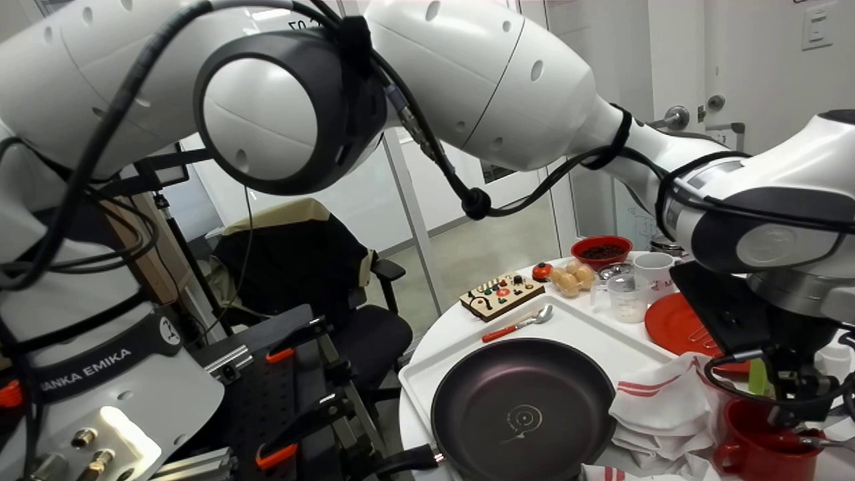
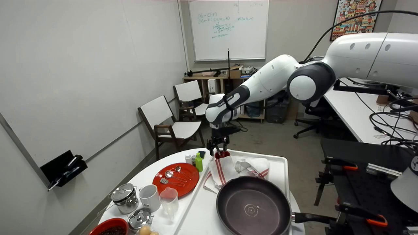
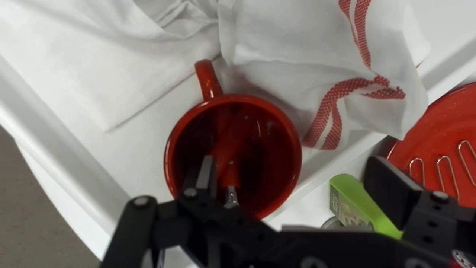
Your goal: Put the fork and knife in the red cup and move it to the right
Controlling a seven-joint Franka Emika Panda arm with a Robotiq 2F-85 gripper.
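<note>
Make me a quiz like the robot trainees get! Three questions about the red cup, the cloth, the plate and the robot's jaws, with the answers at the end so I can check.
1. Pick one: the white cloth beside the red cup has stripes that are: A blue, B red, C green.
2. True or false: the jaws are shut.
3. Fill in the missing word: the silvery utensils lie on a big red ____.

Key:
1. B.
2. False: in the wrist view the jaws stand wide apart.
3. plate.
</note>
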